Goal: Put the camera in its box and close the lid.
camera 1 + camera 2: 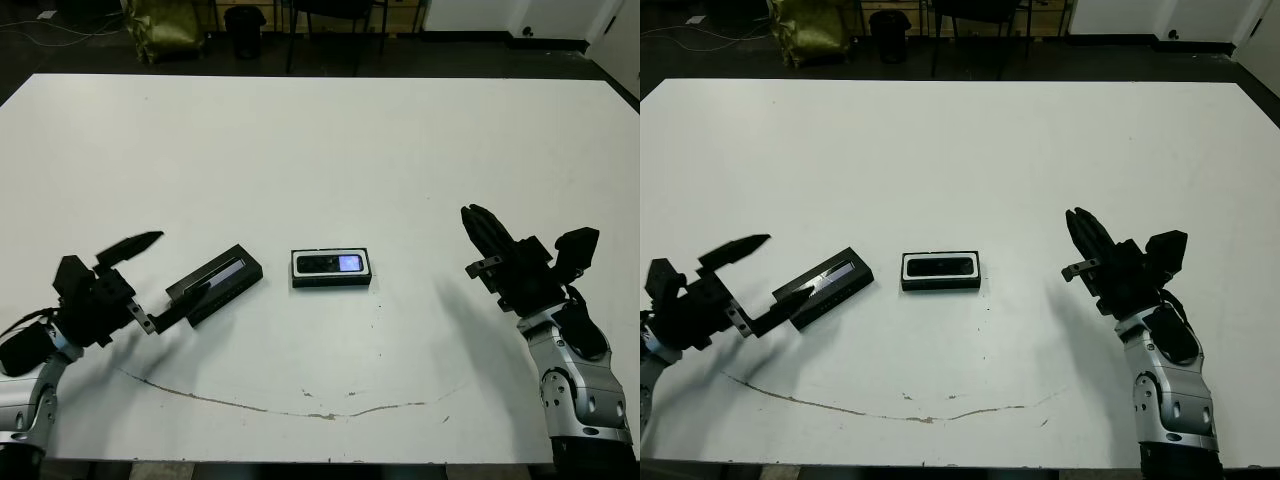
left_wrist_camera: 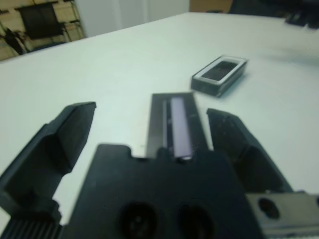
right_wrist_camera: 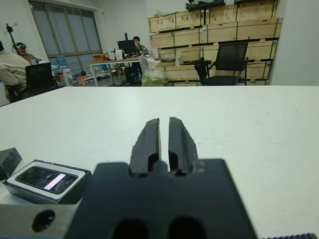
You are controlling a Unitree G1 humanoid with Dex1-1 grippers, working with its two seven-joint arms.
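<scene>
— Left pincer [image 1: 145, 283]?
— Spread wide, two black fingers far apart. Both fingers level, low over the table [image 1: 320, 140].

— Holding anything?
— No. Just reaching around the near end of the lid [image 1: 216, 284]. Lid flat on the table, black, with a long shiny grey stripe on top. Can't tell if a finger was touching it.

— And the box [image 1: 331, 268]?
— Past the far end of the lid, away from the left pincer, near but apart. Black walls, white rim inside.

— The camera [image 1: 330, 264]?
— Already lying in the box. Black, with a pale bluish window at the end nearer the right pincer [image 1: 482, 231].

— Right pincer?
— Pressed together, fingers side by side with only a thin crack between them. Pinching nothing. Lifted above the table, pointing up and away.

— Close to the box?
— No, well apart from it, off to its side. Bare white table in between.

— Lid on the box?
— Not yet. Box open, lid beside it.
</scene>
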